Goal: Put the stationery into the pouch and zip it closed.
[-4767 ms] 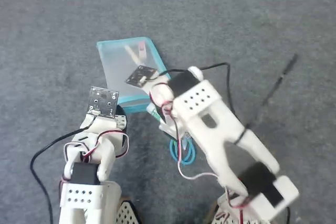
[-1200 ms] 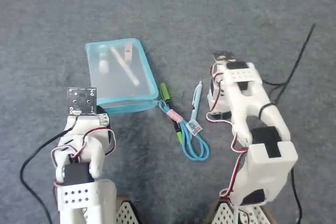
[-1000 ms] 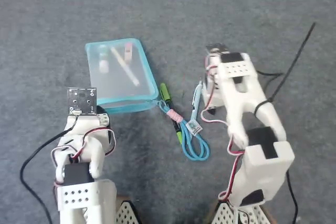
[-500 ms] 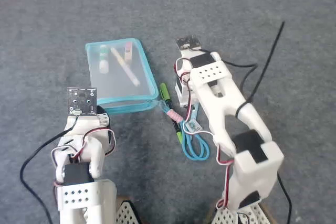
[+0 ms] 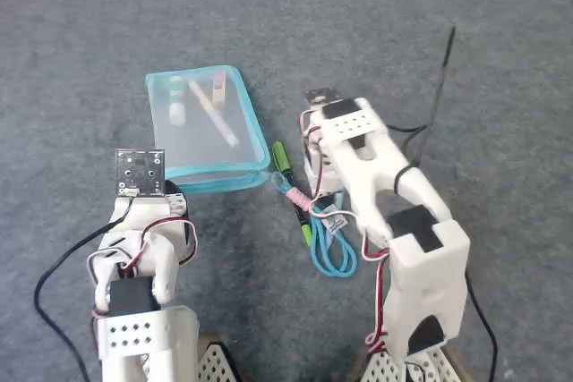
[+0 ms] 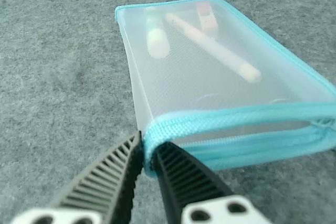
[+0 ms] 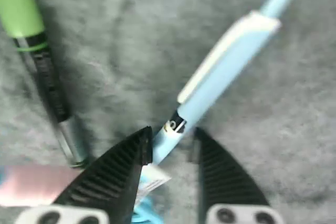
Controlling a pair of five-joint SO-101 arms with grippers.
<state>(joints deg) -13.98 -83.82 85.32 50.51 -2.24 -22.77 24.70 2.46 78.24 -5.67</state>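
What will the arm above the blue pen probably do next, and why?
Probably close the right hand on the blue pen: it stands open astride the barrel, not yet gripping, while the left hand pinches a corner of the pouch.

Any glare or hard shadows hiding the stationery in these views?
High view: flat, even light, no hard shadows on the mat and no glare on the pouch. Left wrist view: the pouch's clear wall shows its contents without glare. Right wrist view: only soft shading on the mat beside the pen, between the fingers of the right gripper; nothing is hidden.
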